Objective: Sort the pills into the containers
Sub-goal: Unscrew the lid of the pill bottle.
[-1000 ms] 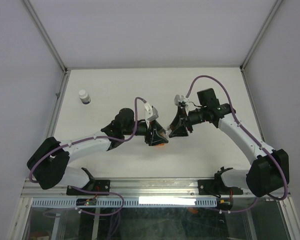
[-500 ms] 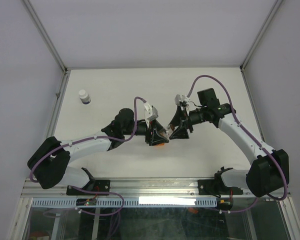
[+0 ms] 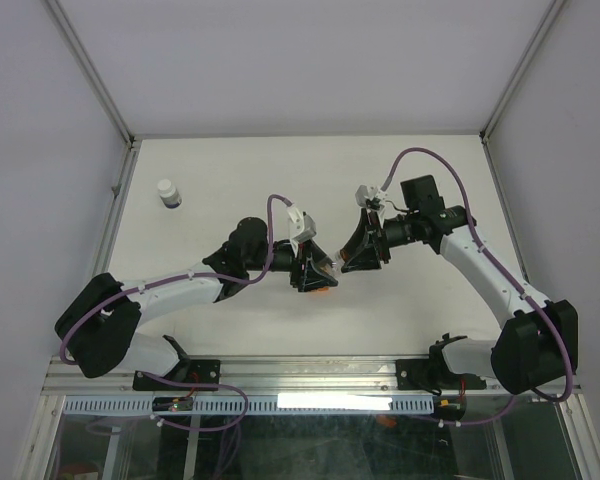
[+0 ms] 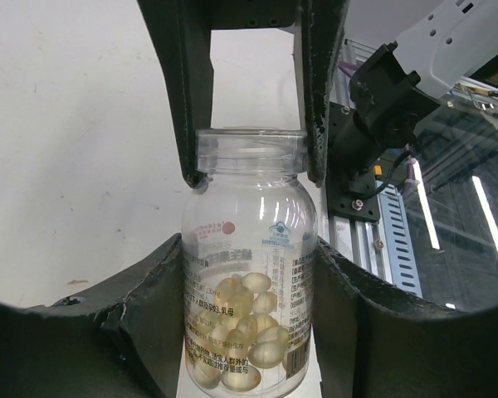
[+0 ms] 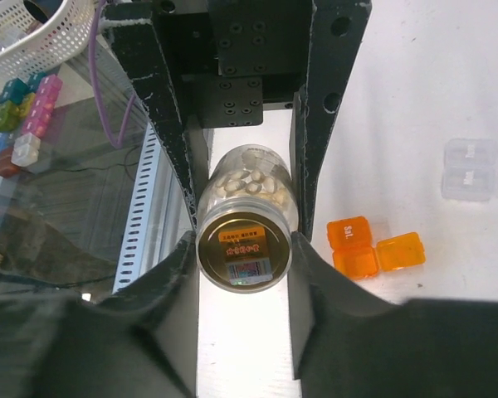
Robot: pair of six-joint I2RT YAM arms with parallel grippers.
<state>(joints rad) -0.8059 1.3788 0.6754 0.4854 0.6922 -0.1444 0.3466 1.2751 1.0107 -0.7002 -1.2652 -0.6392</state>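
Observation:
A clear bottle [image 4: 249,274] holding pale pills [image 4: 247,332] hangs on its side between the two arms above the table. My left gripper [image 4: 249,319] is shut on the bottle's body. Its gold lid [image 5: 245,249] faces the right wrist camera, and my right gripper [image 5: 245,253] is shut on that lid. In the top view the grippers meet nose to nose, left gripper [image 3: 312,270] and right gripper [image 3: 352,258]. Small orange containers [image 5: 373,249] lie on the table beside the bottle, one lid open.
A clear double compartment [image 5: 471,170] lies past the orange ones. A small white bottle with a dark band [image 3: 168,192] stands at the far left of the table. The table's near edge rail [image 4: 394,240] runs by the arm bases.
The right wrist has turned a little and shifted slightly at the bottle's lid end. The left arm and the bottle have stayed put.

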